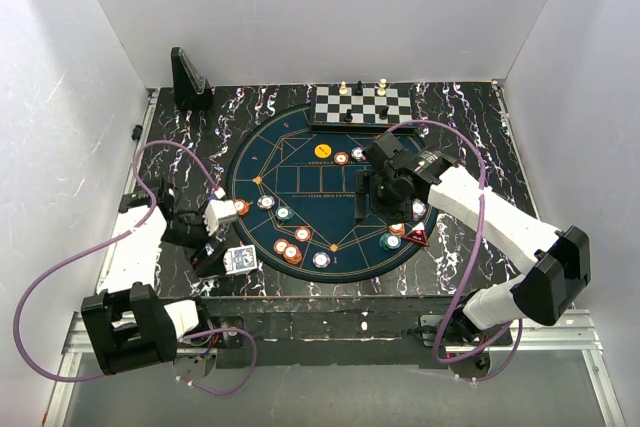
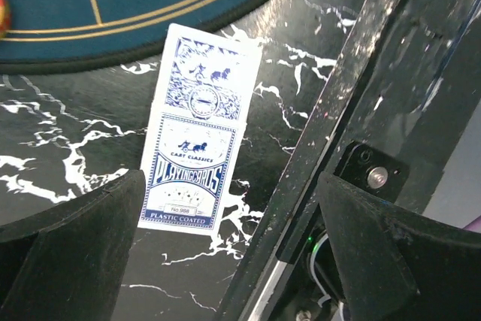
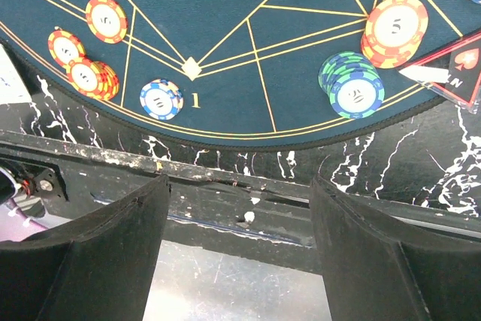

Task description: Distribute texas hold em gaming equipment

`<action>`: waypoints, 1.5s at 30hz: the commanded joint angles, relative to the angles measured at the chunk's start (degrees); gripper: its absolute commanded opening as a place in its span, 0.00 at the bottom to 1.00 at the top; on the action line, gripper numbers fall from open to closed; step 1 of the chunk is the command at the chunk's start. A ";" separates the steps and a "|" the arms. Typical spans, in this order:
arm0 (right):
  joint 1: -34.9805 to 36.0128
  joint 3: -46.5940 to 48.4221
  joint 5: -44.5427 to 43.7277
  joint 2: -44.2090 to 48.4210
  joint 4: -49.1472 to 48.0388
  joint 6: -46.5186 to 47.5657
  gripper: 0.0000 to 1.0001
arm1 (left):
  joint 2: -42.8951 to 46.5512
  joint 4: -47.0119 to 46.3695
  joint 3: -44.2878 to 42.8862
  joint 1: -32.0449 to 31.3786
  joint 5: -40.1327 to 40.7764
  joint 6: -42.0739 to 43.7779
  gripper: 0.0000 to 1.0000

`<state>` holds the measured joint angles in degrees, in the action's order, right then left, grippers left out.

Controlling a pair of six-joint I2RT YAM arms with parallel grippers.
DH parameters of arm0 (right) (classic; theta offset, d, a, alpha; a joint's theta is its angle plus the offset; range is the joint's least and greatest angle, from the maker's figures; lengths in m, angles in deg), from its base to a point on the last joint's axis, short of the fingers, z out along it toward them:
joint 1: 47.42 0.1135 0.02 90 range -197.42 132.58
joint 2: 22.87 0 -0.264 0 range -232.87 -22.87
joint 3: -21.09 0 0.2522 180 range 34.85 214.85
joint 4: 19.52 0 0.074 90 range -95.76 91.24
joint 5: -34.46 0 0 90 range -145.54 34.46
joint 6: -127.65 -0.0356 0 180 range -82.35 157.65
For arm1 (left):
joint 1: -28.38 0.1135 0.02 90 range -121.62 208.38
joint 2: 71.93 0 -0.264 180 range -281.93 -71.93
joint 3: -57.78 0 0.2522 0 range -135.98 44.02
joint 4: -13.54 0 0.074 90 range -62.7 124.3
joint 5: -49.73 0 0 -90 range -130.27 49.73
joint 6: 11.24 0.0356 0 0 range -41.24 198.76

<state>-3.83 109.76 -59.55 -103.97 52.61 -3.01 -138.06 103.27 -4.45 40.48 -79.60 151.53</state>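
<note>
Both jaws spread wide, empty — left above card box (image 2: 197,129), seemingly clear.

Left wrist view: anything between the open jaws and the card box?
No. The card box lies flat on bare marbled tabletop, just ahead of the left gripper, jaws open. Nothing sits between.

Round mat (image 3: 248,43), upper part of right wrist view: dark-blue woven cloth, matt, fine ribbed weave, gold printed lines. Poker chips (image 3: 353,84), right of centre: moulded plastic, soft sheen. Card box (image 2: 197,129), centre of left wrist view: printed paperboard, smooth, slight gloss. Table top (image 2: 68,148): black marble-look surface, white veins, glossy. Table edge (image 3: 248,178): black, scuffed, chipped paint. Gripper fingers (image 3: 105,261), lower left: matt black plastic, finely grained.
</note>
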 commanded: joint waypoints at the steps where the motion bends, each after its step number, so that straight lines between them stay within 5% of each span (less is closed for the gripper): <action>1: 0.09 2.16 2.43 0.24 -2.21 1.38 0.82 | 0.91 -5.47 4.95 -0.23 2.33 11.24 1.00; 13: 0.09 1.46 2.87 1.29 -4.49 2.34 0.82 | 5.48 -16.98 13.92 -0.58 2.86 18.80 1.00; 25: 0.09 -0.91 5.40 2.70 -7.39 4.19 0.82 | 5.58 -15.41 13.22 -3.74 2.06 26.28 1.00; 27: 0.00 -0.91 5.42 2.70 -7.65 4.54 0.82 | 4.61 -14.71 12.96 0.42 3.29 26.19 1.00; 29: 0.00 -0.74 5.50 2.53 -7.57 4.89 0.82 | 3.12 -13.04 12.44 -5.85 4.17 26.37 1.00; 45: -0.79 -0.03 4.89 2.44 -7.04 5.77 0.82 | -3.04 -17.69 11.11 -7.62 5.85 18.90 1.00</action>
<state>-4.33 109.00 -54.96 -102.95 46.34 1.93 -140.83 89.02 8.12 33.09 -73.09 173.11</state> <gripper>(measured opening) 0.828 0.995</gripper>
